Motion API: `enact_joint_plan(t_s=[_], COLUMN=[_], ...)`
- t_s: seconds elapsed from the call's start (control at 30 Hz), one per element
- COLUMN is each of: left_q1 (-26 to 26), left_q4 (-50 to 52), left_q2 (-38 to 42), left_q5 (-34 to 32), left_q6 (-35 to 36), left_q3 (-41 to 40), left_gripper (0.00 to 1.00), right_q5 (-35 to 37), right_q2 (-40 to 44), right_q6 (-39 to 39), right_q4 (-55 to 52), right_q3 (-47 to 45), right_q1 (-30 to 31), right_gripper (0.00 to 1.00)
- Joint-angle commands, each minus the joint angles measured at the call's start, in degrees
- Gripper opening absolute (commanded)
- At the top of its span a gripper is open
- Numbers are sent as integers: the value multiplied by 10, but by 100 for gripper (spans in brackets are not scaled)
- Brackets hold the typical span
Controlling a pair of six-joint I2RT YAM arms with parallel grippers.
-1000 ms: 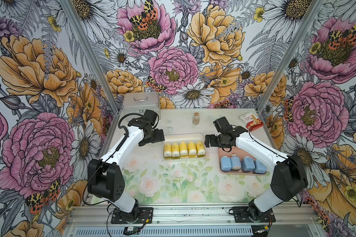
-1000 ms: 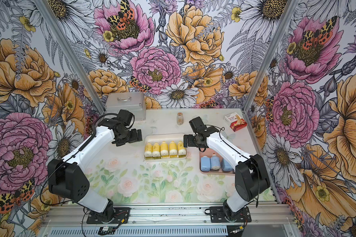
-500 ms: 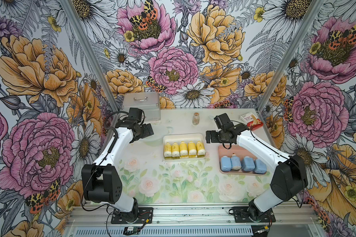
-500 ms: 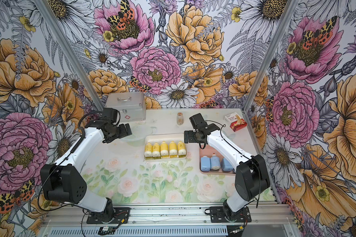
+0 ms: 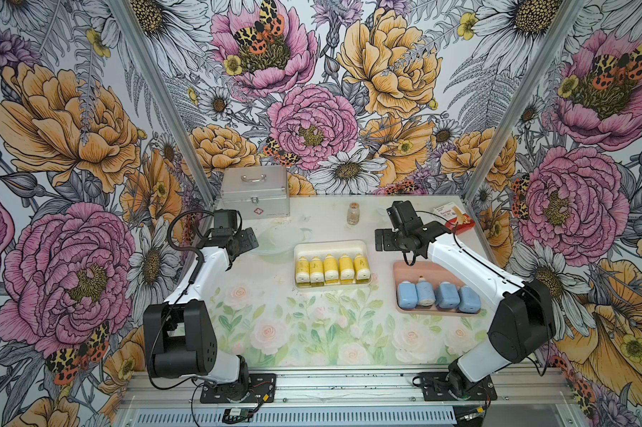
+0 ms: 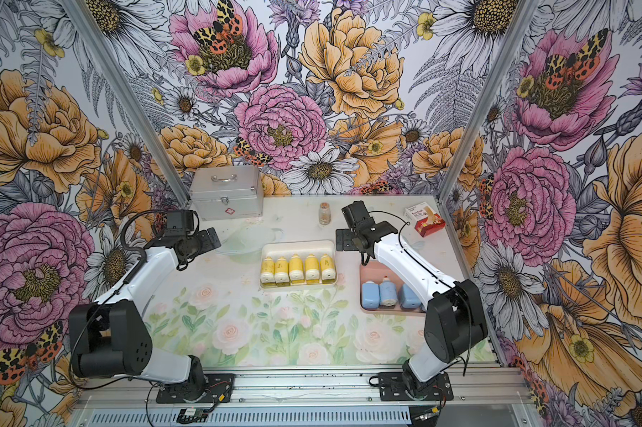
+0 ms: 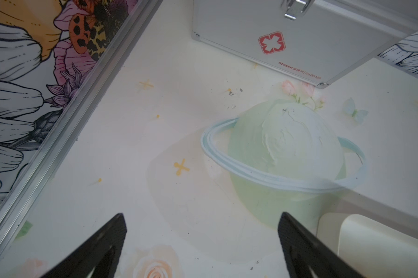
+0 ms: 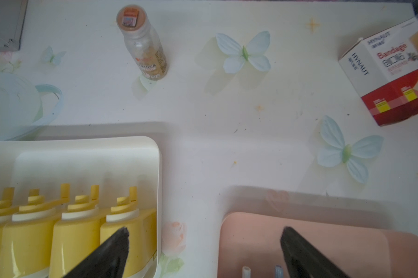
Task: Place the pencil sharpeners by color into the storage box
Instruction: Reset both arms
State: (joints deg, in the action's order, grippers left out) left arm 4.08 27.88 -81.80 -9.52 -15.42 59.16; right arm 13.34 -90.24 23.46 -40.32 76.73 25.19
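Spread to full width and empty: left claw (image 5: 247,240), hanging over bare tabletop (image 5: 275,325), silver first-aid case (image 5: 254,192) just beyond it. Equally wide and gripping nothing: right claw (image 5: 382,240), poised over the gap between the far ends of two trays.

Five yellow pencil sharpeners (image 5: 330,268) in a row in the cream tray (image 5: 330,244), beside and slightly behind one right-claw finger (image 8: 111,252). Four light-blue pencil sharpeners (image 5: 437,295) in the pink tray (image 5: 404,268), behind that claw and under its forearm. No sharpener loose on the tabletop, so sorting probably complete, only withdrawal remaining.

Likely hazards from here:
- **Low pull-back of the right arm:** could drag the dangling cable loop (image 5: 408,258) or a finger across the pink tray's rim, shifting the tray or knocking blue pieces out of line.
- **Sideways drift toward the cream tray:** could nudge the end yellow piece.
- **Forward swing:** could topple the brown glass vial (image 5: 353,213) standing ahead of the right claw. Also wrong to sort it as a sharpener.
- **Bandage box (image 5: 456,220):** off to the outer side, less exposed.
- **Left claw:** well apart from both trays, main risk a brush against the case.
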Motion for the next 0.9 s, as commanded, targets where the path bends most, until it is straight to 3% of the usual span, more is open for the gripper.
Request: enact_joint_plan(t_s=[0.0,0.1,0.2,0.33,0.87], left_q1=[13,15,15,16,-19], left_q4=[-148,-227,-307,-375,-561], left_q2=[41,60,72,60,-14], left_q5=[-19,-13,-20,-52,-100], left_q6=[25,36,46,53,82], left_q3=[-47,-108,-161,-199,-275], left_gripper=[99,99,98,99,99], right_q5=[51,66,80,87,120], right_q2=[46,86,160,212,155], right_q6=[-18,-30,-55,-145,-104], right_q4=[59,118,241,394,411], right_q3=[-5,-40,-124,-223,-255], right_q1=[-4,-6,-6,-7,-47], right_gripper=[100,100,100,100,100])
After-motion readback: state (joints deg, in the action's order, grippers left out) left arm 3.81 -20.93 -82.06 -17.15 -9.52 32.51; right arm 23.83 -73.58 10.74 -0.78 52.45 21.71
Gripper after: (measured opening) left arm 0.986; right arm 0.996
